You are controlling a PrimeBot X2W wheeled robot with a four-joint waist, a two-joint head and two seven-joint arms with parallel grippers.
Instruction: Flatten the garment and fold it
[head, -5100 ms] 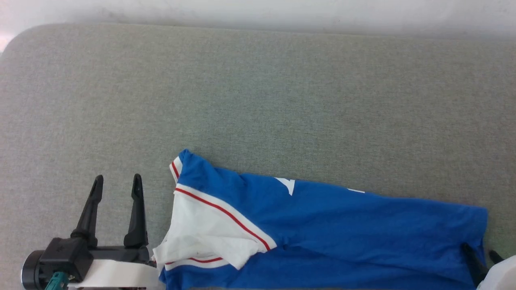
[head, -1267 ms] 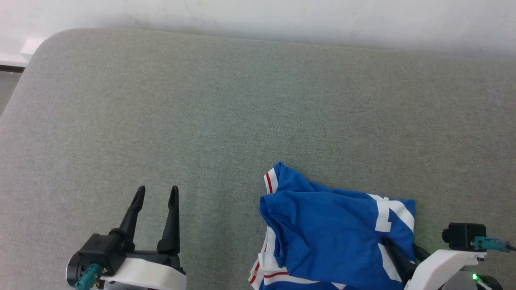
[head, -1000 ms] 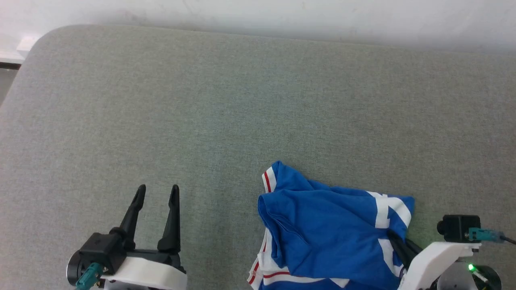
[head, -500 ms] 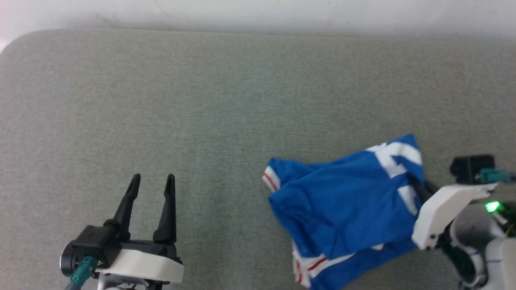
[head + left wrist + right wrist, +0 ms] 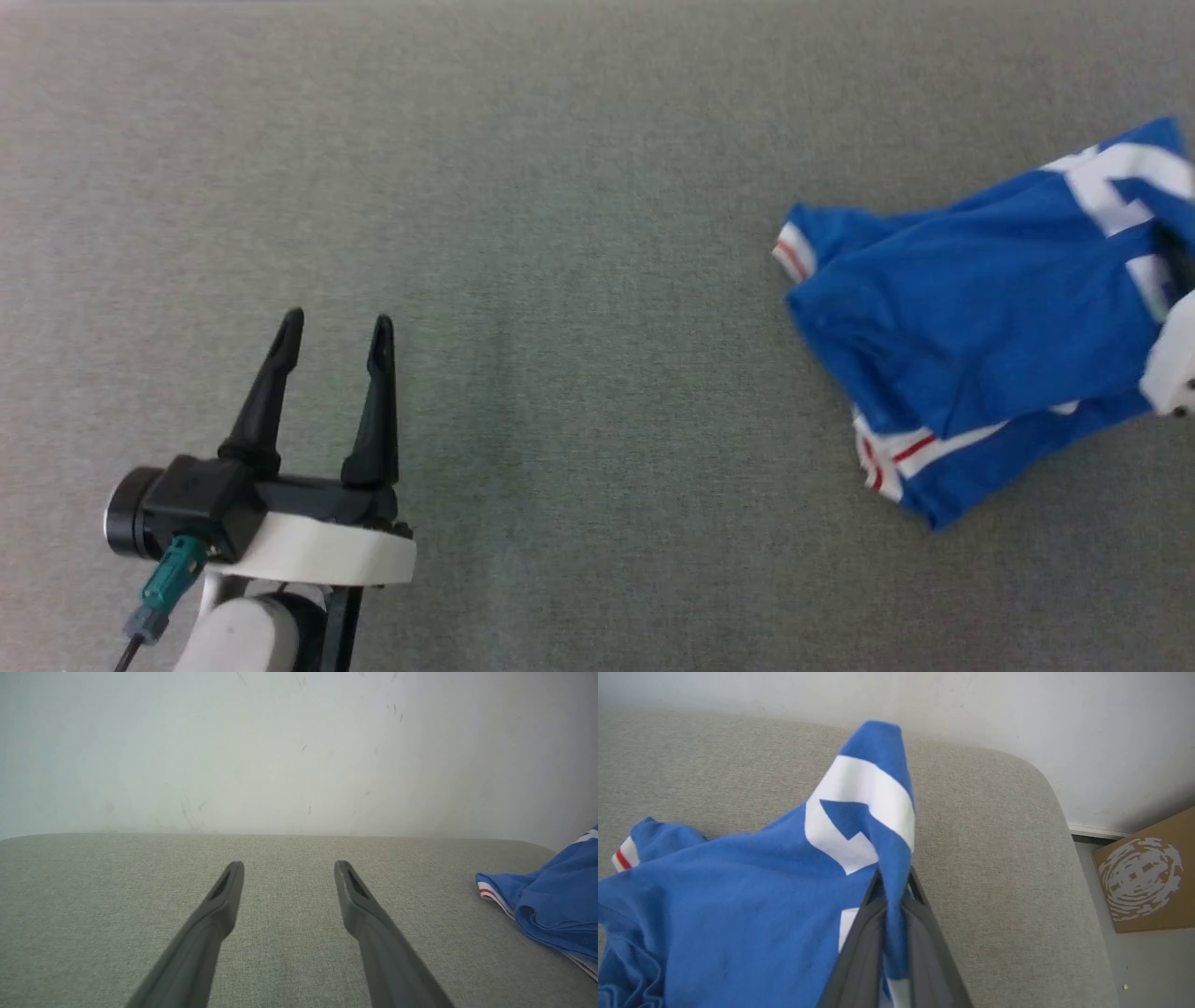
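1. The garment (image 5: pixel 971 327), a royal-blue T-shirt with white print and red-striped white bands, lies bunched at the right edge of the head view on the grey fabric surface (image 5: pixel 579 187).
2. The right gripper (image 5: pixel 894 882) is clamped on a blue fold of the garment beside the white print. In the right wrist view, cloth rises from between its closed fingers.
3. The left gripper (image 5: pixel 337 322) sits at the lower left of the head view, fingers spread apart and holding nothing, well apart from the garment.
4. In the left wrist view, the garment's striped band shows at the right edge, beyond the right-hand finger.
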